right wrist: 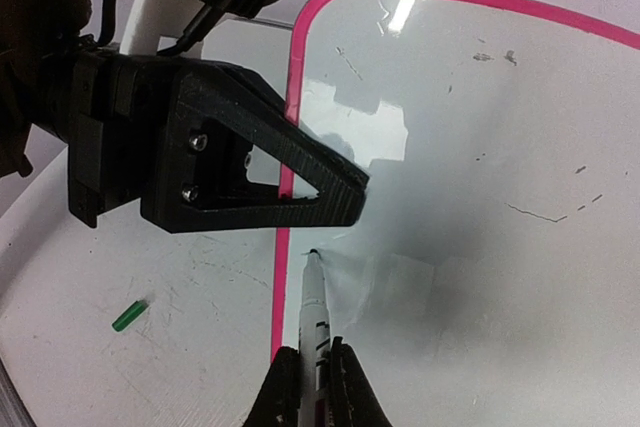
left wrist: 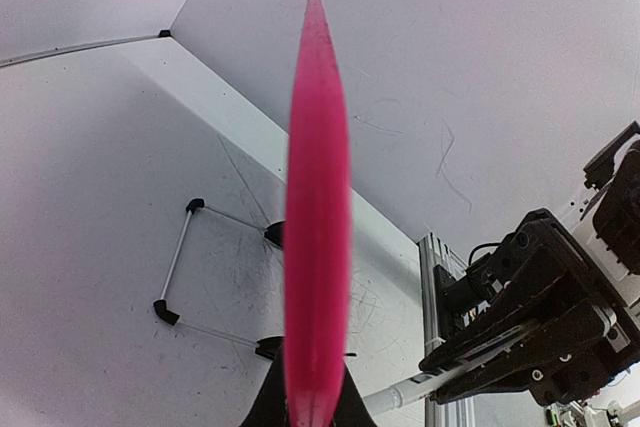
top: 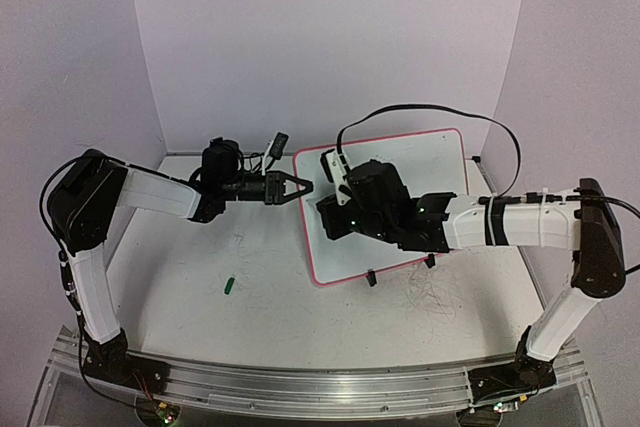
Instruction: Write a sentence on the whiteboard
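Right wrist view: I read the right gripper [right wrist: 312,377] clamped on a white marker [right wrist: 313,302], tip meeting the whiteboard [right wrist: 460,127] just inside its pink frame [right wrist: 297,57]. The left gripper [left wrist: 312,405] is pinched on that frame edge. A green cap [right wrist: 128,315] lies on the table [right wrist: 150,377], left of the board.

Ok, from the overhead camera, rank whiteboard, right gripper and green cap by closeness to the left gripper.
1. Whiteboard, its left edge in the left gripper.
2. Right gripper, just right, over the board.
3. Green cap, off to the front-left.
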Controlling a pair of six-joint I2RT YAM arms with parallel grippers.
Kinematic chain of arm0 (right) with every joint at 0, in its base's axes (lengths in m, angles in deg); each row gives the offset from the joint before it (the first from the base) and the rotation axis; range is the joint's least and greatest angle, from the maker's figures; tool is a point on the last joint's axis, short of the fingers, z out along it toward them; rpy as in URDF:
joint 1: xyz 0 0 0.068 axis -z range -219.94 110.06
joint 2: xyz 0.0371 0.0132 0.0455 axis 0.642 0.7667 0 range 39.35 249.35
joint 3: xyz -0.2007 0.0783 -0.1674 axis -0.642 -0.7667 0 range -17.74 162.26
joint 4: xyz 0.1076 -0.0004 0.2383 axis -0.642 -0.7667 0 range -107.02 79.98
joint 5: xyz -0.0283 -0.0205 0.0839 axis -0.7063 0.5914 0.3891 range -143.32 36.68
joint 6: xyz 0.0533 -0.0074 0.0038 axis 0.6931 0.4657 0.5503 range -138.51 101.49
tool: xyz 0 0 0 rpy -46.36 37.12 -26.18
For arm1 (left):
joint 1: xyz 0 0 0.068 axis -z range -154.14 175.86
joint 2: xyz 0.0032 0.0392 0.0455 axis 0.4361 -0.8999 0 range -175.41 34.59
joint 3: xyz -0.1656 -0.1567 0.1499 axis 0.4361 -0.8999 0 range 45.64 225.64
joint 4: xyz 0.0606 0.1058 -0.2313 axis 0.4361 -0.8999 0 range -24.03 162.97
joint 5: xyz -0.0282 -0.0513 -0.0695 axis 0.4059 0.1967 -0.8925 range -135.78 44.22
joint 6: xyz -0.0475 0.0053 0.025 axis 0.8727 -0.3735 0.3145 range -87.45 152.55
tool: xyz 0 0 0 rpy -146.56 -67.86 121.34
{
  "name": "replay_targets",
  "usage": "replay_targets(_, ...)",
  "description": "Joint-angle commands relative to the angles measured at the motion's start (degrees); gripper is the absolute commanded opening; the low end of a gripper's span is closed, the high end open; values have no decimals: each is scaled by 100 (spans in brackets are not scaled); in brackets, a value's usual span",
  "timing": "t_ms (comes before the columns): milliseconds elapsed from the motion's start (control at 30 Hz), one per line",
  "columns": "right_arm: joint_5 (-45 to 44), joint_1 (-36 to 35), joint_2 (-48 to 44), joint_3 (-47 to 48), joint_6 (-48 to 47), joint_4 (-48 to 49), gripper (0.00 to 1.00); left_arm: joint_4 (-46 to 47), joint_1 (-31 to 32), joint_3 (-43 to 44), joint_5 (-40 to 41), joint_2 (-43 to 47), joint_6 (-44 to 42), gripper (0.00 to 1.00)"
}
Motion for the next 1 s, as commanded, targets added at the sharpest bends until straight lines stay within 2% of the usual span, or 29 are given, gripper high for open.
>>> replay_targets(0,-397,26,35,78,138,105,0,-34,-65,222,-189,56,102,0)
replay_targets(567,-844,44,-143,-42,361,-6,0,-50,-62,211,-177,108,93,0)
replay_targets(800,188,1,-548,-435,-208,633,0,-57,-65,219,-166,108,94,0)
replay_targets(967,241,-5,-333,-270,-219,511,0,-62,-60,213,-164,117,93,0)
